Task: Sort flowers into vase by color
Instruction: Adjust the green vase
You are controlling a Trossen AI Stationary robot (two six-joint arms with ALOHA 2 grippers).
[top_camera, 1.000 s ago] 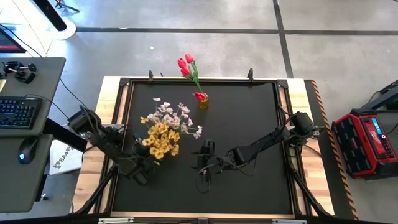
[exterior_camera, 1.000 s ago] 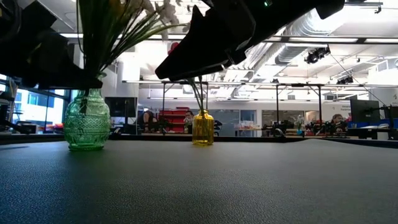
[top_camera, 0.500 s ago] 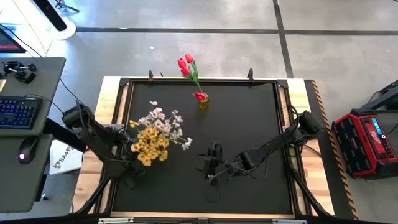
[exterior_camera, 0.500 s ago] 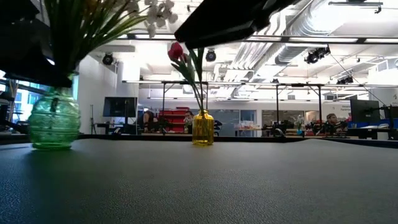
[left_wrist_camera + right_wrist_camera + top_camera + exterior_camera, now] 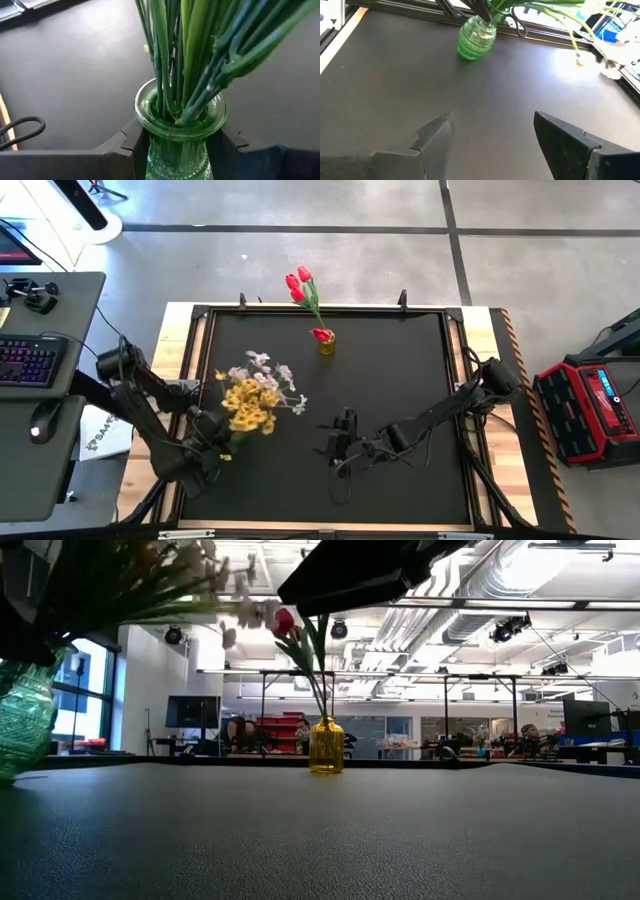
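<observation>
A green glass vase (image 5: 476, 35) holds the yellow blossoms (image 5: 248, 410) and white blossoms (image 5: 270, 372); their green stems (image 5: 185, 60) stand in its mouth. My left gripper (image 5: 212, 452) is at the table's near left and is shut on this vase. A small yellow vase (image 5: 327, 343) stands on its base at the far edge with red tulips (image 5: 298, 285) in it; it also shows in the low view (image 5: 326, 746). My right gripper (image 5: 495, 135) hangs open over the mat near the middle (image 5: 340, 442) and touches nothing. My left gripper pinches the green vase by its neck (image 5: 175, 150), just under the rim, with one finger (image 5: 127, 142) on each side. The fingers come about level from the table's near left side. The vase stands roughly upright in the hold; whether its base is off the mat, I cannot tell.
Bare black mat (image 5: 400, 380) lies between the two vases and toward the right. A wooden frame (image 5: 175, 360) edges the table. A desk with a keyboard (image 5: 28, 360) stands off the left side, and a red case (image 5: 590, 405) off the right. A black cable (image 5: 20, 130) lies near the left gripper.
My left gripper has moved toward the table's left and near edges, taking the green vase and its yellow and white flowers along; in the low view the vase has gone from left of centre to the picture's left edge and looms larger. My right gripper shifted slightly nearer, then stayed.
</observation>
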